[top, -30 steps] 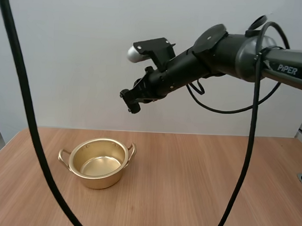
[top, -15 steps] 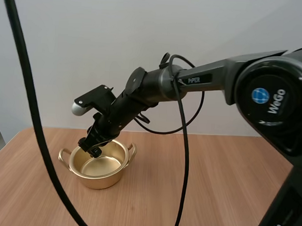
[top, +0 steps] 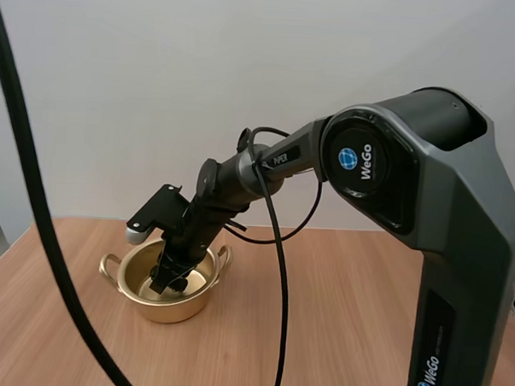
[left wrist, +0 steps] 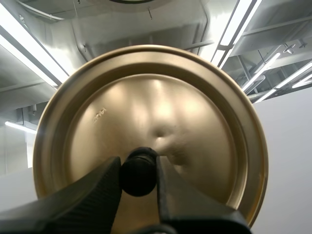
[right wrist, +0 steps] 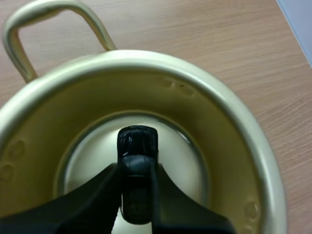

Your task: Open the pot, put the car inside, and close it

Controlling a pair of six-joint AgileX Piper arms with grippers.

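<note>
The left gripper (left wrist: 139,171) is clamped on the black knob (left wrist: 138,168) of a round gold lid (left wrist: 146,102). One finger presses each side of the knob. The lid spreads out wide just beyond the fingertips, its knob side turned to the gripper, and it touches nothing else.

On the wooden table (top: 338,316), a gold pot (top: 198,303) stands open. It has a loop handle (top: 109,263) on each side.

From the right, the right arm (top: 241,179) slants down to the pot, and the right gripper (top: 166,279) is down inside it, below the rim.

Seen from that gripper's wrist, the right gripper (right wrist: 137,174) is pinching a small black car (right wrist: 138,140). Its two fingers (right wrist: 105,183) press the car's sides, with no gap between finger and car. The car points straight out from the gripper, and its far end reaches past the fingertips. That end shows against the pale round floor of the pot (right wrist: 131,61), about at the floor's middle. Whether the car touches the floor cannot be told from here.

The pot's wall rings the fingertips and the car on every side. One handle (right wrist: 100,34) rises from the rim beyond the gripper, and bare table (right wrist: 219,29) lies outside the pot past it.
</note>
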